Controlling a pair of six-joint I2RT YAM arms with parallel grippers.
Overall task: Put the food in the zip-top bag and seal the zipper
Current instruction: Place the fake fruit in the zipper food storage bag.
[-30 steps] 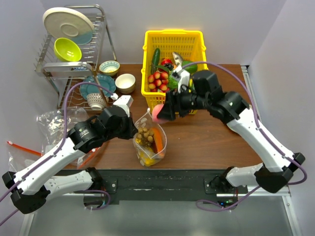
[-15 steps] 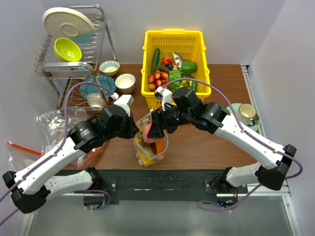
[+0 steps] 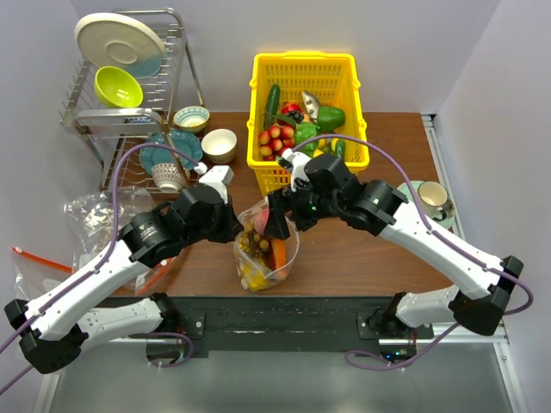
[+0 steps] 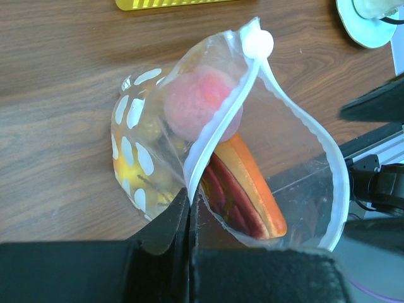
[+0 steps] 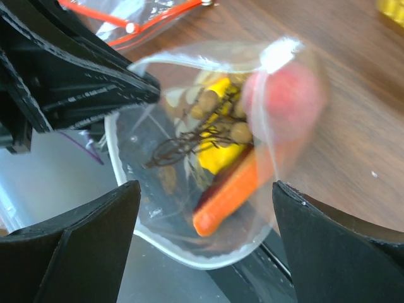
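Near edge of the counter [image 3: 370, 249]: the zip-top bag [image 4: 132, 158] stands slumped, mouth gaping upward. Left gripper [image 4: 189, 205] has its jaws together, clamped on the near lip right at the zipper [image 4: 218, 117], and props the mouth open.

Inside the bag: the pink peach [image 4: 201, 101] sits high, just under the zipper, with the hot dog in its orange bun leaning below it. The brown berry cluster [image 5: 218, 117] and a yellow piece [image 5: 218, 151] lie deeper; cannot tell if that is pepper or banana.

Right gripper [image 5: 205, 189] hangs just over the mouth, jaws wide apart with nothing between them.

Judgement: the peach drop is done and the step is clearing out, then sealing.
- Lift the right gripper straight up so neither finger snags the far lip.
- The left clamp should not slacken, or the bag folds.
- The peach rides close to the zipper. Nudge it down first, or the lips will not meet.
- To seal, bring both lips flat together at one end and pinch along the strip. The left gripper anchors the other end.

Off to the left: a red-strip bag [image 5: 151, 16], which is not the one to use. The yellow basket [image 3: 303, 64] of other produce stands well apart at the far side.
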